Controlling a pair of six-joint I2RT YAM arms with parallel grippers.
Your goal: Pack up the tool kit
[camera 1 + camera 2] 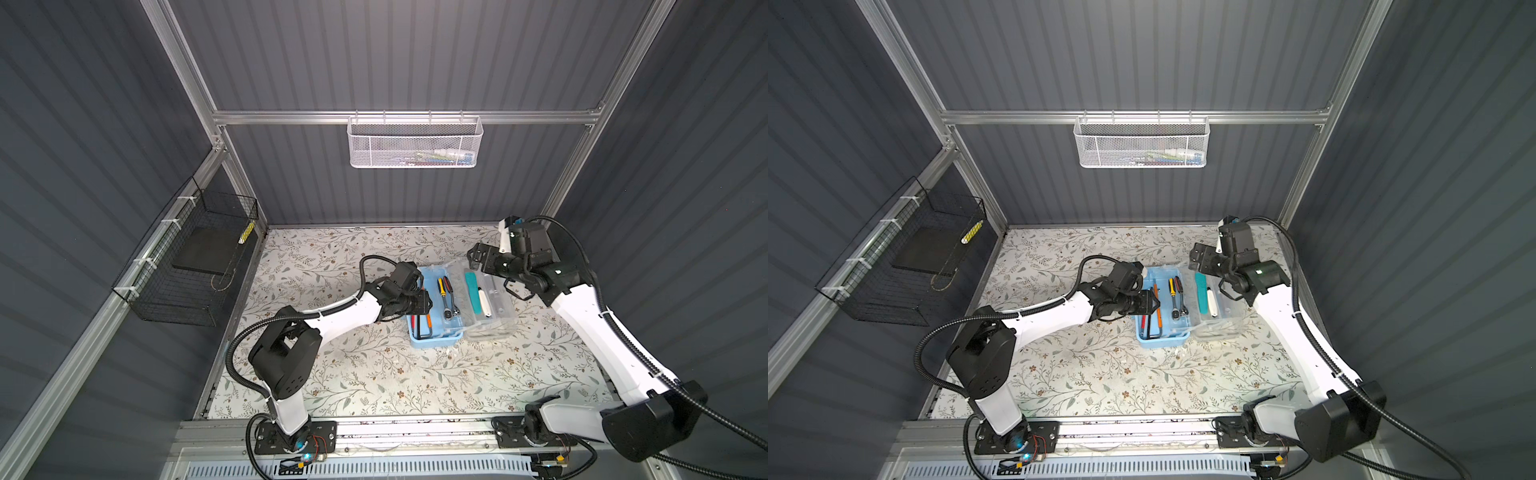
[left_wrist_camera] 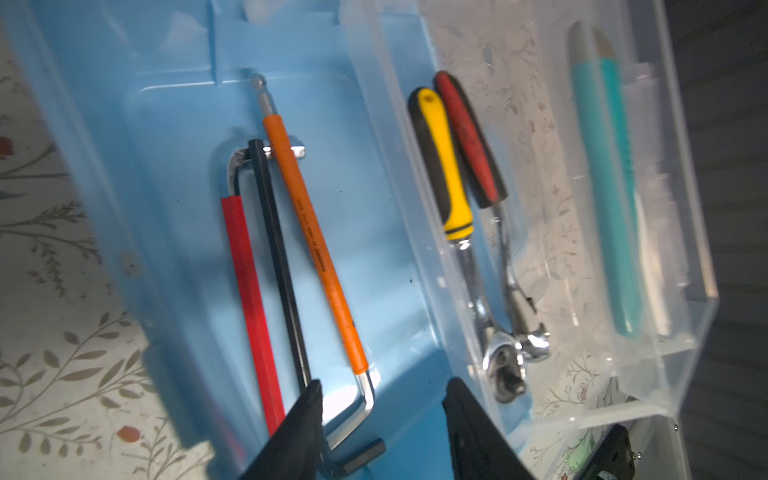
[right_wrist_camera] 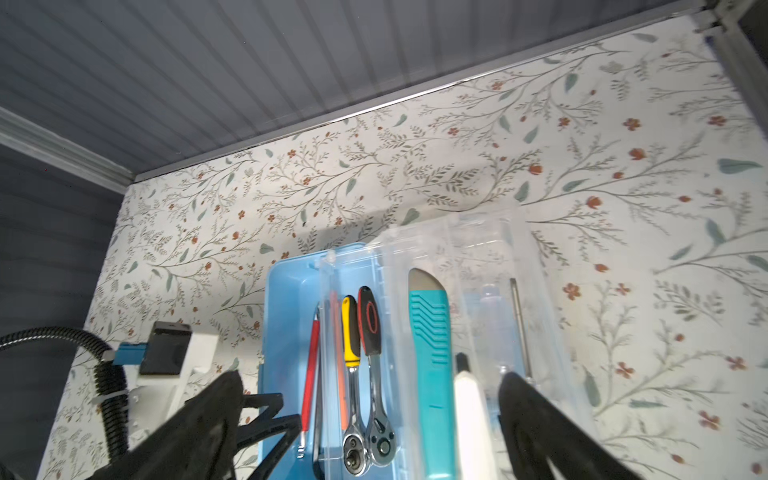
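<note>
The tool kit [image 1: 436, 341] is set open near the middle of the floral tabletop [image 1: 374, 382], with its clear lid [image 1: 498, 324] folded out to the right. The left end effector [image 2: 383, 409] is positioned over the blue base, jaws partly parted above the bent end of the orange hex key [image 2: 316, 249], with nothing gripped. The right end effector [image 3: 370, 390] is held above the far end of the lid, jaws spread wide and empty.
</note>
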